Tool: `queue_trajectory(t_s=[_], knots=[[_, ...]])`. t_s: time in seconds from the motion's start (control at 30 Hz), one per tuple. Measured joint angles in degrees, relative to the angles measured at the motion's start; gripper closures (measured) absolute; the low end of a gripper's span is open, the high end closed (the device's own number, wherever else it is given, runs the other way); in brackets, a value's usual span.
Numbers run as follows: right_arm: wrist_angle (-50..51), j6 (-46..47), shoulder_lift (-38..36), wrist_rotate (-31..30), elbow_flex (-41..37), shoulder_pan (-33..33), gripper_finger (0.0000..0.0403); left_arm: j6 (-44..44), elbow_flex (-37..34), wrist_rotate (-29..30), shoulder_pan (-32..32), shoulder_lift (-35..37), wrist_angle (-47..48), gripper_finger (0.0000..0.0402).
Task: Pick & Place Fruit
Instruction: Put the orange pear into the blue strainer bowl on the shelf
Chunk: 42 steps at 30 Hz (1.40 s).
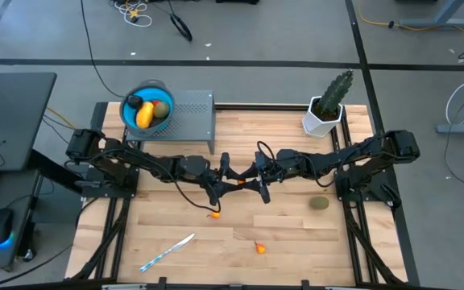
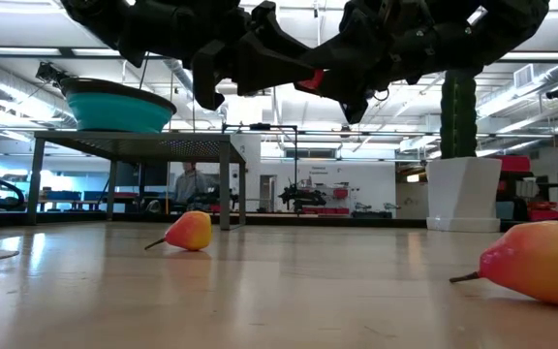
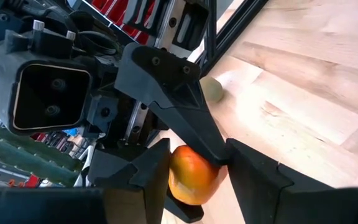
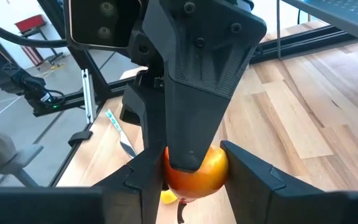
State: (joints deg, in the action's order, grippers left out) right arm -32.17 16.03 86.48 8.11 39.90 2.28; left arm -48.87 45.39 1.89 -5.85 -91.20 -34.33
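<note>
Orange-red, with a yellow blush: that is the small fruit (image 4: 194,171) you have hanging above the middle of the table, caught between both arms at once. Your right gripper (image 4: 191,163) has its two fingers pinched on either side of it, and the left gripper (image 3: 194,169) meets it from the opposite direction, its own fingers lying against the same fruit (one finger of each crosses in front of the other arm's camera). From above, the two grippers come together tip to tip over the bare wood, left gripper (image 1: 225,182) beside right gripper (image 1: 258,184), with a sliver of orange between them.

Below them you have two more orange-red pieces lying on the wooden table (image 1: 296,234): one (image 1: 213,213) just under the left arm, another (image 1: 259,248) nearer the front edge. An olive-brown oval (image 1: 319,204) lies near the right arm's base. The blue bowl (image 1: 127,109) sits on a grey stand (image 1: 193,113) at the back left corner and holds the yellow-orange oblong (image 1: 145,116), a black ball (image 1: 135,101) and a second olive oval (image 1: 161,109). The cactus in its white pot (image 1: 323,114) stands at the back right, and the white-and-blue stick (image 1: 167,251) lies near the front left.
</note>
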Motion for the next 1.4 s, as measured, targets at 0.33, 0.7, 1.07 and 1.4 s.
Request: queue_trajectory(t_s=[0.33, 0.7, 1.07, 1.4], knots=[[-1.6, 0.0, 0.0, 0.0, -0.1, 0.0, 0.0247, 0.0, 0.0, 0.0, 0.0, 0.0, 0.1, 0.0239], [-3.8, -2.6, 0.0, -0.1, 0.0, 0.0, 0.0232, -1.0, -0.1, 0.3, 0.0, -0.1, 1.4, 0.0240], [-4.2, -2.6, 0.0, -0.1, 0.0, 0.0, 0.0224, -2.5, 0.0, 1.0, 0.0, -0.1, 1.6, 0.0262], [-4.1, -3.6, -0.1, 1.7, 0.0, -0.1, 0.0223, 16.2, 0.0, 13.6, -1.8, 1.5, 9.7, 0.0277]])
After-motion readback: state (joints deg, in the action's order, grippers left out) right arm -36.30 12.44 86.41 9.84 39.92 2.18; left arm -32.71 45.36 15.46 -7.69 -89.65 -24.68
